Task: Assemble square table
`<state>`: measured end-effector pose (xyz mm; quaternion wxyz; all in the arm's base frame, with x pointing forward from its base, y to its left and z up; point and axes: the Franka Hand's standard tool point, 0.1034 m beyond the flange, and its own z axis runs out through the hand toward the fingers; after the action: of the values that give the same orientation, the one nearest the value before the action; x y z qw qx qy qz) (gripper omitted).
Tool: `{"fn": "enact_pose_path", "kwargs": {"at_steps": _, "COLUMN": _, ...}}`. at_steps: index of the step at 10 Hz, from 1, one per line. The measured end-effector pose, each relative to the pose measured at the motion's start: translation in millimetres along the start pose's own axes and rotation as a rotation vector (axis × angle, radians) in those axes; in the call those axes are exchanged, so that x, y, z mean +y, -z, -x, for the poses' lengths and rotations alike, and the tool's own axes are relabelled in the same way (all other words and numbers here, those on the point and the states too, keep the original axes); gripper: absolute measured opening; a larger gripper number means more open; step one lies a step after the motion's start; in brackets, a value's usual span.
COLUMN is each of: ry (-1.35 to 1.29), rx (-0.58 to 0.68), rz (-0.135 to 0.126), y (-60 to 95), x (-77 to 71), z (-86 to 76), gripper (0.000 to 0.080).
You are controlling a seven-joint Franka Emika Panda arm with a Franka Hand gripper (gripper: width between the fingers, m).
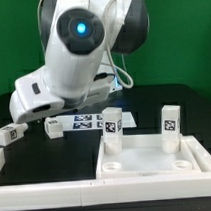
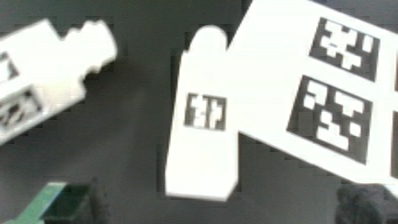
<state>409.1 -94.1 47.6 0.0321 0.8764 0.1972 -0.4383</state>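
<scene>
Surfaces: mostly white plastic on a matt black base.
Square table panel (image 1: 147, 163) and leg posts (image 1: 112, 130): smooth white moulded plastic with a soft satin sheen. Tags (image 2: 205, 110) on the posts: flat matt black-and-white print. Marker board (image 2: 329, 70): thin white sheet, matt, same printed finish. Table top (image 1: 46, 152): black, matt, no glare; material can't tell. Arm shell (image 1: 76, 55): glossy white plastic with clear highlights, but the dark joint covers are matt. Backdrop (image 1: 180, 29): even matt green.
</scene>
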Motion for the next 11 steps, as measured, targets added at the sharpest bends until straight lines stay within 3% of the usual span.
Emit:
{"fn": "enact_pose_path", "kwargs": {"at_steps": 4, "ry": 0.004, "rx": 0.005, "rz": 0.002, "y": -0.2, "x": 0.3, "z": -2.9, "gripper": 0.0649}}
{"fn": "enact_pose_path", "kwargs": {"at_steps": 5, "ry": -0.003, "rx": 0.01, "rz": -0.001, "y": -9.0, "x": 4.2, "z": -1.9, "gripper": 0.0649}}
{"fn": "enact_pose_path", "kwargs": {"at_steps": 6, "ry": -0.022, "rx": 0.007, "rz": -0.016, "y": -31.7, "x": 11.7, "z": 5.2, "gripper": 0.0649}}
{"fn": "enact_pose_path", "kwargs": {"at_steps": 8, "ry": -0.1, "rx": -0.032, "rz": -0.049, "y": -70.2, "x": 5.8, "z": 16.0, "gripper": 0.0649}}
{"fn": "enact_pose_path", "kwargs": {"at_steps": 10, "ry": -0.103, "rx": -0.036, "rz": -0.045, "y": -70.4, "x": 4.1, "z": 13.5, "gripper": 0.0649}}
{"fn": "enact_pose_path", "kwargs": {"at_steps": 11, "ry": -0.103, "rx": -0.036, "rz": -0.045, "y": -70.3, "x": 4.2, "z": 13.2, "gripper": 0.0536}}
